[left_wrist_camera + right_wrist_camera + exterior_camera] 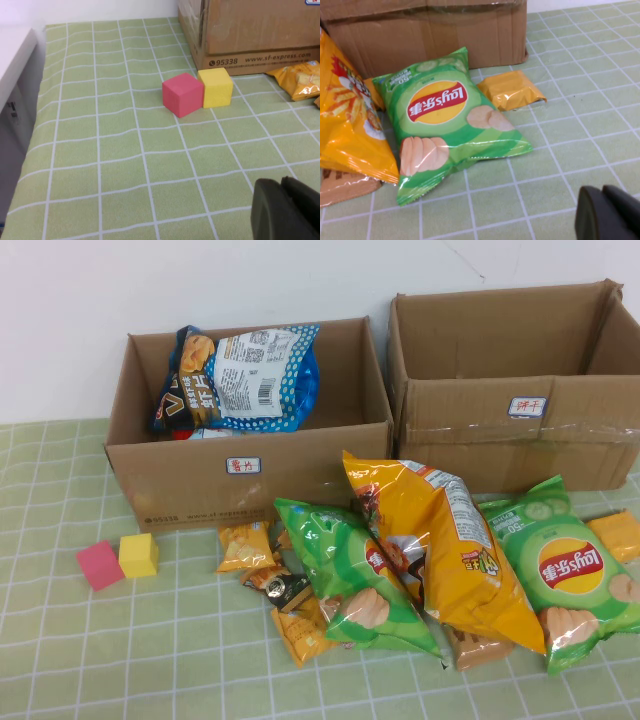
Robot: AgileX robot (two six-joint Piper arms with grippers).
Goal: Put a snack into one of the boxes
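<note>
Far left of the table, a pink cube & yellow cube sit touching, just in front of the left box. The left gripper isn't in the high view; its wrist cam only shows a dark bit of it low over bare green cloth, near the cubes, so can't tell if it's released or clenched. It's holding nothing I can see.

The left box already has a blue-white chip bag inside, leaning on the back wall. The right box looks empty from here.

In front of the boxes lies the pile: small orange packets, a green bag, a big orange bag, then the green Lay's bag w/ an orange packet beside it.

The right gripper sits low near the Lay's bag, not touching; grip state can't tell either.

My read: no snack grasped now, pick & drop all still to do.
</note>
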